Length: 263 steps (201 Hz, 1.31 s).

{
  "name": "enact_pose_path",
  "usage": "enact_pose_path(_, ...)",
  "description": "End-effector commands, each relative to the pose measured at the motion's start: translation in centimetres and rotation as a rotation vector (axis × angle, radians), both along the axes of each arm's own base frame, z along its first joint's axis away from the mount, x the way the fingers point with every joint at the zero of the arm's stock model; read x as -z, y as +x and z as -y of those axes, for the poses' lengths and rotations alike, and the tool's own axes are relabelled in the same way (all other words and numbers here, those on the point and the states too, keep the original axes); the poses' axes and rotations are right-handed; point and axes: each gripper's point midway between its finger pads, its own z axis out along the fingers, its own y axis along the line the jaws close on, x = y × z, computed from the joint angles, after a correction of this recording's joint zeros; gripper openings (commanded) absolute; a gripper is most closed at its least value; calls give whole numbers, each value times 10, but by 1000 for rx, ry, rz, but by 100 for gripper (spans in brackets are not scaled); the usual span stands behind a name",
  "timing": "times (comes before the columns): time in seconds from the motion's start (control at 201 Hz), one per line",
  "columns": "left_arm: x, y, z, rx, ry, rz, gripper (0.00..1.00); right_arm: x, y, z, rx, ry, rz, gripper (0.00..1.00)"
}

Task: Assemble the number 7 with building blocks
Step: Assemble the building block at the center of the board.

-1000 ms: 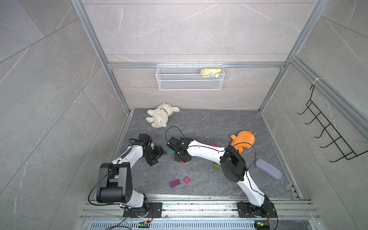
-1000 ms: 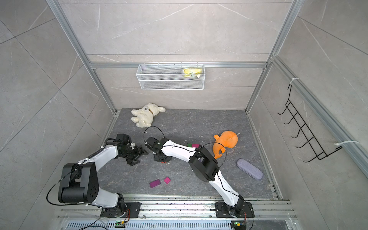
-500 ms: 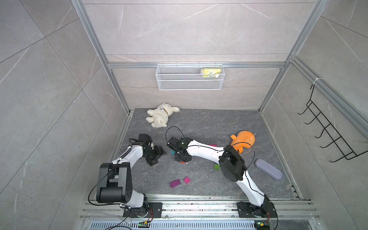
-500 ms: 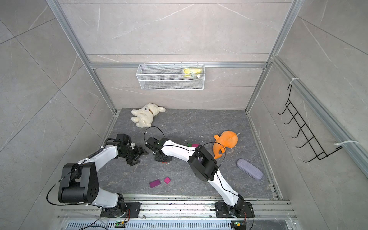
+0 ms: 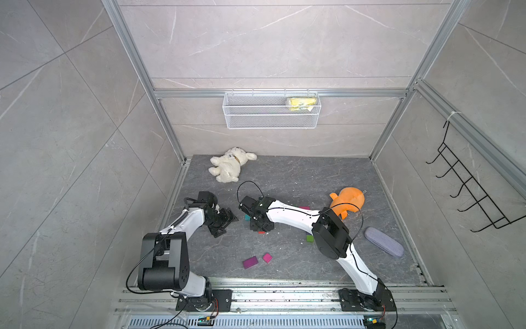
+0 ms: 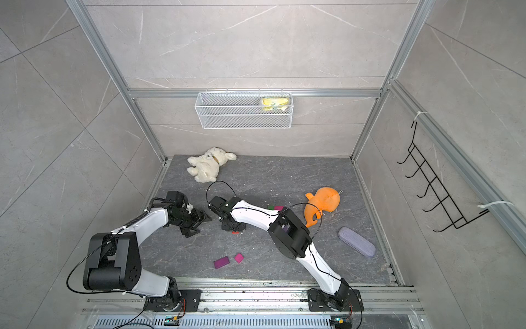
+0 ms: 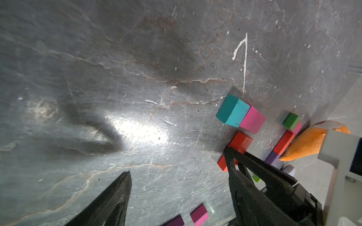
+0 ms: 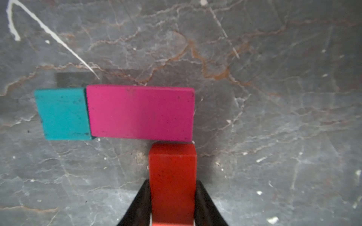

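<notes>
One red rectangular block (image 8: pixel 172 166), clamped in right tool (image 8: pixel 172 183), butts the magenta rectangular block (image 8: pixel 140 113) touching teal square block (image 8: pixel 62 113), just below centre in both top views. Left tool (image 7: pixel 177 160) spread, empty.

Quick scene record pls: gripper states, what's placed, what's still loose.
left gripper: open, holding nothing
right gripper: shut on red block
top bar: teal block and magenta block, end to end, touching
red block: end meets the magenta block's long side, at the end far from the teal block
loose: purple block, pink block, side by side, away from both grippers
</notes>
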Motion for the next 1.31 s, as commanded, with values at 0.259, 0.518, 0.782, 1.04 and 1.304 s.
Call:
enact_pose_path(0.259,-1,4,0,6,6,3,82,16,0,5,34,-32,-32,37)
enact_pose_path(0.518,0,4,0,5,5,2,82,19,2,4,38,-31,-40,37)
enact_pose_path(0.782,0,4,0,5,6,3,82,21,2,4,38,-31,-47,38)
enact_pose_path(1.04,1,4,0,4,7,1,82,22,2,4,39,-34,-51,39)
enact_pose_path(1.304,2,4,0,4,8,-1,82,25,2,4,48,-38,-54,39)
